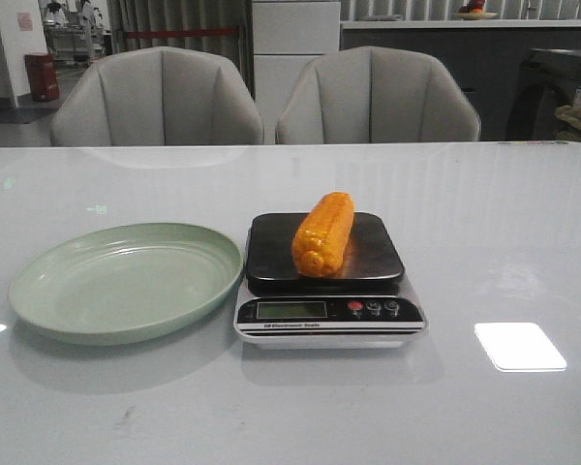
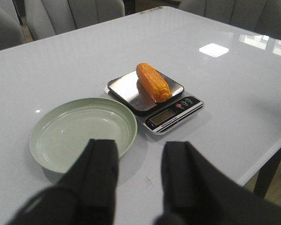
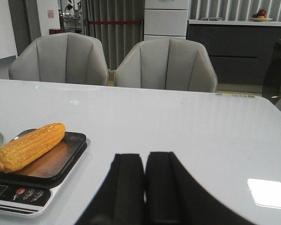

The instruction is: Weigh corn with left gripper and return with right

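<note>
Corn (image 1: 323, 233) is lying on scale (image 1: 329, 322) w/ plate (image 1: 126, 281) empty: weighing done, return pending; left claw (image 2: 139, 169) released, right claw (image 3: 144, 180) clenched, holding nothing.

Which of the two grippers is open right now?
The left gripper: its black fingers stand apart with table showing between, while the right gripper's fingers press together.

- corn (image 1: 323, 233): orange-yellow, rows of kernels, deeper orange at the blunt end
- plate (image 1: 39, 291): pale green, plain
- scale (image 1: 271, 334): black glossy platform, silver body, grey-green display, one red button beside two dark ones, black strip with white lettering
- table (image 1: 504, 242): glossy white-grey, bright white light patch reflected
- chairs (image 1: 157, 97): light grey, vertical seams
- left gripper (image 2: 138, 176) fingers: black
- right gripper (image 3: 144, 185) fingers: black
</note>
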### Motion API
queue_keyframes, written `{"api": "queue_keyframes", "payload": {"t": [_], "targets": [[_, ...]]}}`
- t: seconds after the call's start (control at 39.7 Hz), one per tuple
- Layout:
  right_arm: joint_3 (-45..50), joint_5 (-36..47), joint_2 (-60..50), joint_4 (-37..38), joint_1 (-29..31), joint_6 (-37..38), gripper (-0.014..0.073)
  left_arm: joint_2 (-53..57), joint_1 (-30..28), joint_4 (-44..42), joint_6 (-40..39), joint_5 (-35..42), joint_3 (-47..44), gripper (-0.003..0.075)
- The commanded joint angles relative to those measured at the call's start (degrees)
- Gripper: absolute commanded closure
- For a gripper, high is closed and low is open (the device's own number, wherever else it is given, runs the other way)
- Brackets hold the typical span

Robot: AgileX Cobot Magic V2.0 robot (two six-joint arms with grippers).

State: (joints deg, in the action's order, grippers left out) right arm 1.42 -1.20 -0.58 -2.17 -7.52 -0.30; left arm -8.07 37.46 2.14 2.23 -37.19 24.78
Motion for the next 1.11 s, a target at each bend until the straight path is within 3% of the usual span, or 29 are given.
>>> {"api": "queue_keyframes", "payload": {"t": [0.0,0.25,0.43,0.68,0.98,1.08], "targets": [[0.7,5.0,-1.0,0.6,0.4,-0.5,0.0435,0.9,0.2,0.0,0.1,3.8,0.2,0.0602],[-1.9,11.9,-0.9,0.5,0.4,-0.5,0.0435,1.0,0.2,0.0,0.1,4.2,0.1,0.0607],[-10.9,5.2,5.7,0.5,0.4,-0.5,0.0435,1.0,0.2,0.0,0.1,4.2,0.1,0.0607],[-23.9,-12.7,20.9,0.5,0.3,-0.5,0.0435,1.0,0.2,0.0,0.1,4.2,0.1,0.0607],[-24.5,-16.5,23.5,0.4,0.3,-0.5,0.0427,1.0,0.2,0.0,0.1,4.2,0.1,0.0607],[-24.5,-19.2,24.3,0.4,0.3,-0.5,0.0325,1.0,0.2,0.0,0.1,4.2,0.1,0.0607]]}}
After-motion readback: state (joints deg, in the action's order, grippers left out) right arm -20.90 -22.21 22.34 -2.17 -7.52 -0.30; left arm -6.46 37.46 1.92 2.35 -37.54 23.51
